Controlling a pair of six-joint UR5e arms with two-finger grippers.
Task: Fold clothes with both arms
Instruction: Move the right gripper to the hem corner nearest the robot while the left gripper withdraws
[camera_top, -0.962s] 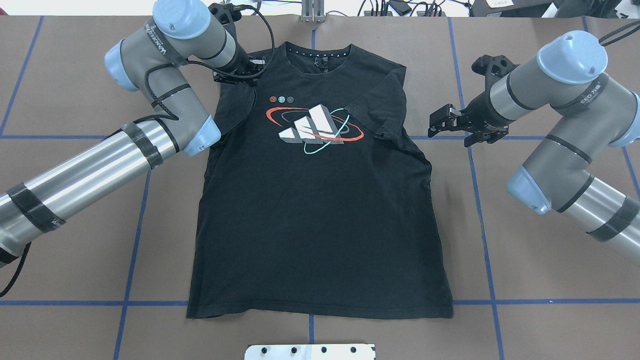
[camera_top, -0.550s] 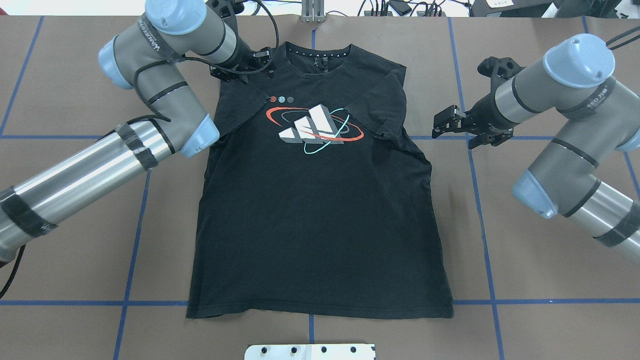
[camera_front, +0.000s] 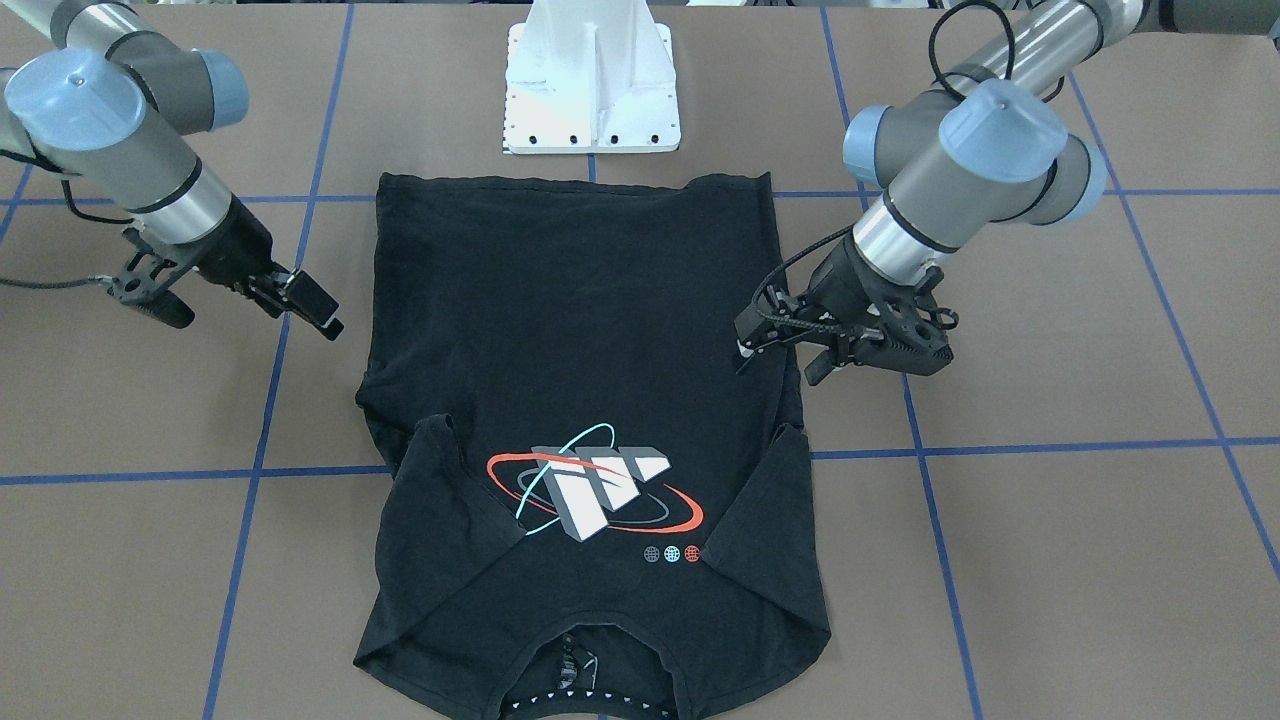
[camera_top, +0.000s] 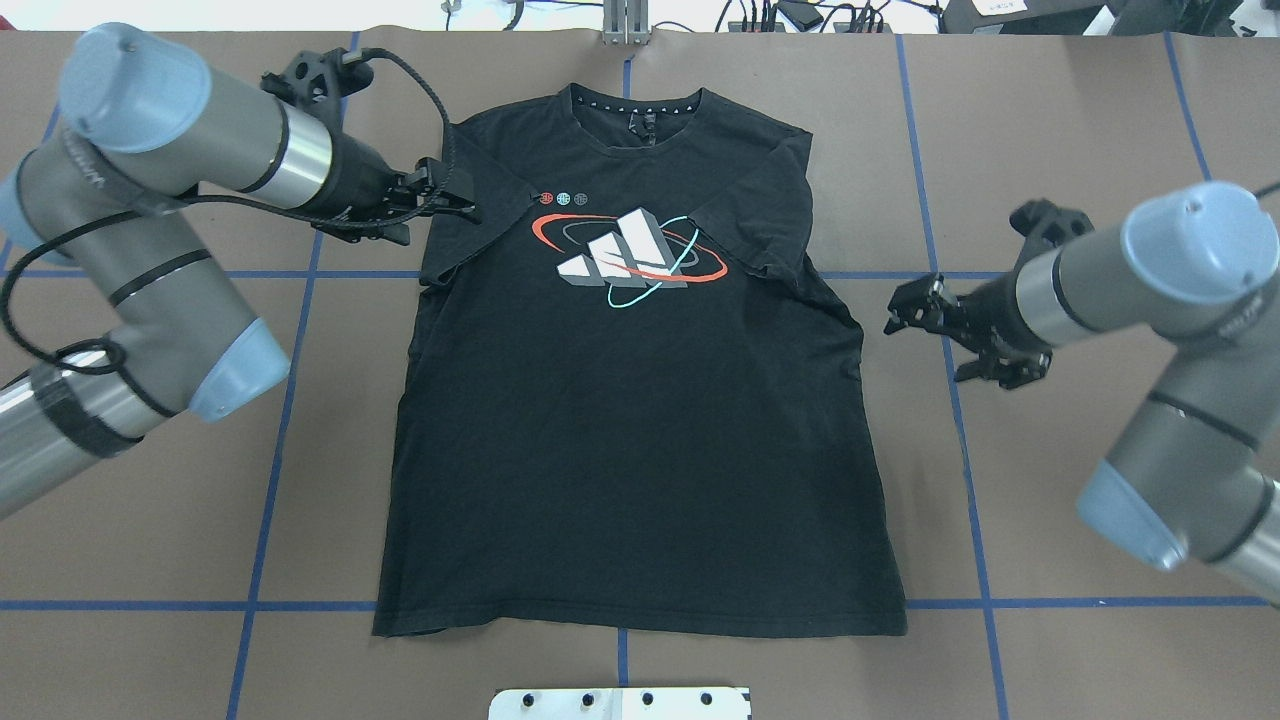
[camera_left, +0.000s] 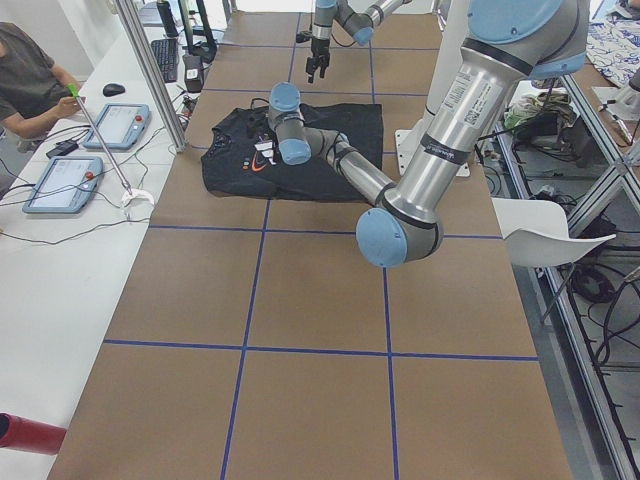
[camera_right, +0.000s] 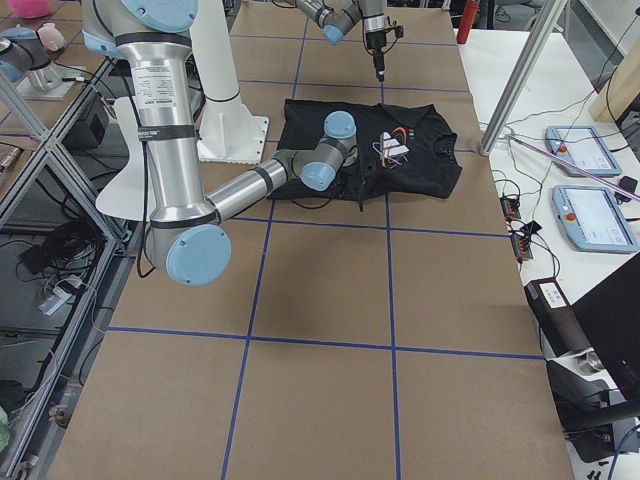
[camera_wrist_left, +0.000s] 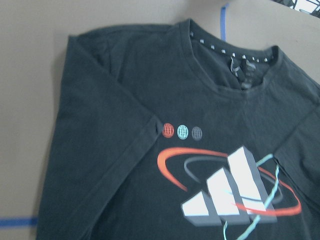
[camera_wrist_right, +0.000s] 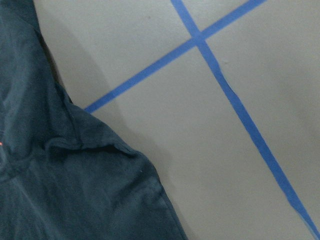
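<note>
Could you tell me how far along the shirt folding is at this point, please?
Done: the T-shirt lies flat, and both sleeves are folded in over its chest. In hand: nothing. The left gripper is open at the shirt's side edge, and the right gripper is open over bare table. Left: the body itself is not yet folded, and its sides and hem lie spread out.

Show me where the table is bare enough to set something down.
Bare table flanks the lower half of the T-shirt on both sides. It is crowded beside the sleeves, where the left gripper and right gripper hover.
</note>
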